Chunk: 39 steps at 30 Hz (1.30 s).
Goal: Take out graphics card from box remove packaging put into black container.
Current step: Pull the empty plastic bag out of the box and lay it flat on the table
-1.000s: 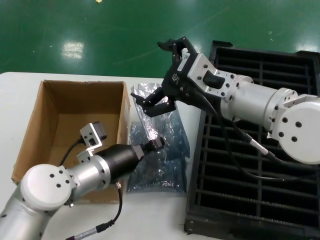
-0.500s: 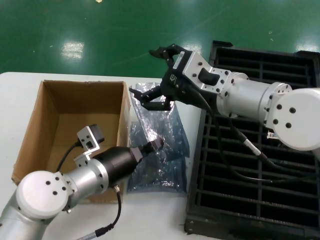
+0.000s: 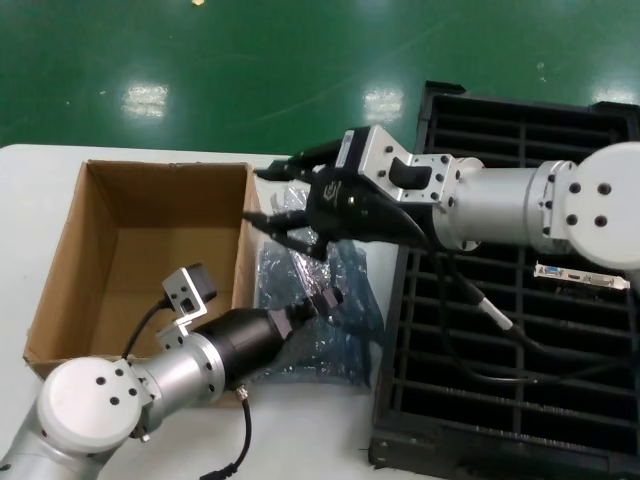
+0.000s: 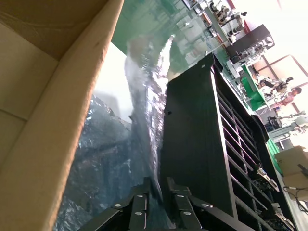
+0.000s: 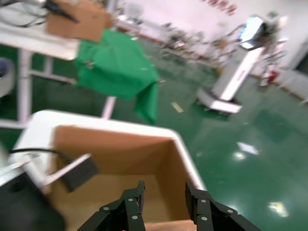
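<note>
- The black container (image 3: 520, 330) fills the robot's right side of the table; two bare cards with silver brackets (image 3: 583, 276) already lie in rows of it; the box (image 3: 150, 250) sits on the left, open, its visible floor bare
- Between box and container lies the packaging (image 3: 335, 320), two overlapping crinkled grey-blue bags, long axis running away from the robot; they are presumably empty, as no card shows through
- The left gripper (image 3: 322, 298) rests on the bags' middle, fingers closed, seemingly pinching the film; the left wrist view shows film rising from between its tips (image 4: 155, 192)
- The right gripper (image 3: 285, 205) hovers just above the bags' far end, by the box's corner, fingers spread and holding nothing; the bags lie below it, toward the robot
- The right wrist view looks into the box (image 5: 120, 168) past its parted tips (image 5: 163, 202); the bags are out of that view
</note>
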### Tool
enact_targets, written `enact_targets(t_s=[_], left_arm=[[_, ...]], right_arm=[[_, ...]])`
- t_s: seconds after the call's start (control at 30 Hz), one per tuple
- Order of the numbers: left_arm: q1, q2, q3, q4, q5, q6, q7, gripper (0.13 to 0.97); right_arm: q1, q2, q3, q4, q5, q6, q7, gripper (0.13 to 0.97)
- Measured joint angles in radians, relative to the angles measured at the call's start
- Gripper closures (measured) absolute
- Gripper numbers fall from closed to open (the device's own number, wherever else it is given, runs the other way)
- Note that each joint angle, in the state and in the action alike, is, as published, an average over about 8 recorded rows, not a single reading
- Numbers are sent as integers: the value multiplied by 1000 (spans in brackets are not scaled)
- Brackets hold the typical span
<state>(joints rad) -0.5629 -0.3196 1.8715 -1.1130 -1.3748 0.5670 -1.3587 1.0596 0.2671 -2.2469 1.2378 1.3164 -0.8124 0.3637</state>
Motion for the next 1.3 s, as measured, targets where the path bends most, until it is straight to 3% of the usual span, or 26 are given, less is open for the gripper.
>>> enact_targets(t_s=[0.17, 0.2, 0.47, 0.6, 0.77, 0.97, 1.17, 1.3], left_arm=[[2, 9, -9, 20, -42, 1, 49, 876], [2, 10, -10, 24, -52, 0, 60, 860], [8, 3, -19, 19, -98, -14, 117, 724], [19, -7, -21, -22, -99, -34, 138, 662], [35, -18, -22, -92, -88, -60, 165, 526], [48, -22, -21, -160, -45, -79, 172, 402], [53, -16, -26, -189, 22, -80, 153, 274], [61, -9, -40, -208, 75, -74, 141, 274]], right_arm=[[35, 11, -19, -1, -5, -127, 9, 764], [44, 13, -26, -2, -12, -153, 14, 764], [88, 19, -61, -12, -119, -259, 61, 729], [75, 10, -38, -15, -190, -208, 81, 691], [28, -6, 24, -9, -276, -95, 108, 628], [-61, -21, 153, 49, -351, 68, 140, 524], [-158, -31, 288, 124, -370, 201, 139, 418], [-218, -32, 360, 167, -358, 261, 121, 329]])
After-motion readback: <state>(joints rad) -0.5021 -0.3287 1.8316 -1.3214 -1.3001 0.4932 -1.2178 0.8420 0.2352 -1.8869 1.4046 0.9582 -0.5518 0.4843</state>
